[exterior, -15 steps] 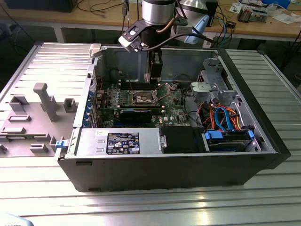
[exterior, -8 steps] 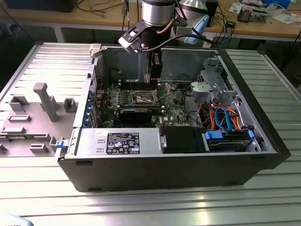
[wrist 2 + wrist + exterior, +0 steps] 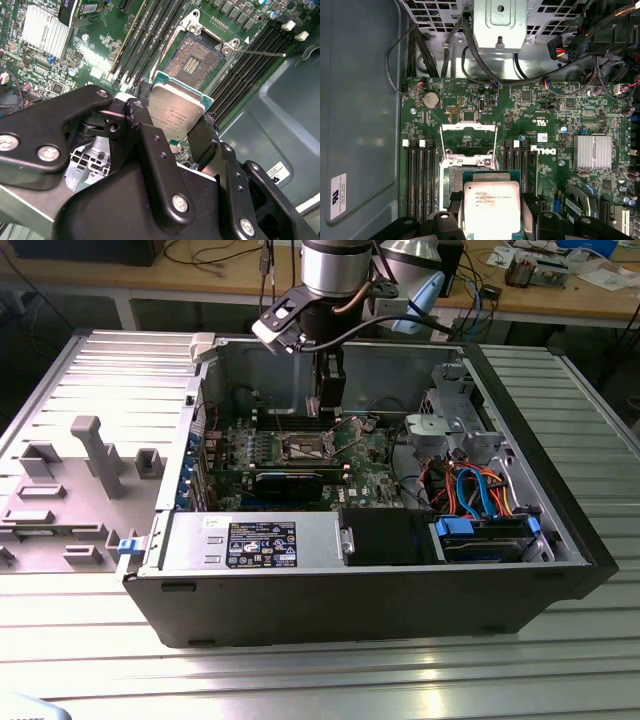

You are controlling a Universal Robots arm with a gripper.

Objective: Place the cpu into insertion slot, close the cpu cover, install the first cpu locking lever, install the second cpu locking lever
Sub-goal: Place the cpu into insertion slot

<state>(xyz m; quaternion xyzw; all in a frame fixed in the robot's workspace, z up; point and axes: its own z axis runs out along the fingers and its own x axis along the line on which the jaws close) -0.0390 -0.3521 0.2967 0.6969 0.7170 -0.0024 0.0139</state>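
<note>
An open computer case (image 3: 560, 540) lies on a ribbed metal table (image 3: 300, 680), and the arm's gripper (image 3: 172, 120) reaches down into it. Its two black fingers (image 3: 155, 155) pinch the cpu (image 3: 176, 107) by opposite edges. The chip sits flat between the tips, its silvery top facing the wrist cameras. In the exterior view the gripper hangs at about one o'clock from the insertion slot (image 3: 305, 448). In both wrist views the cpu hovers above the slot's edge, not seated. The cpu cover (image 3: 470, 128) stands flipped open.
</note>
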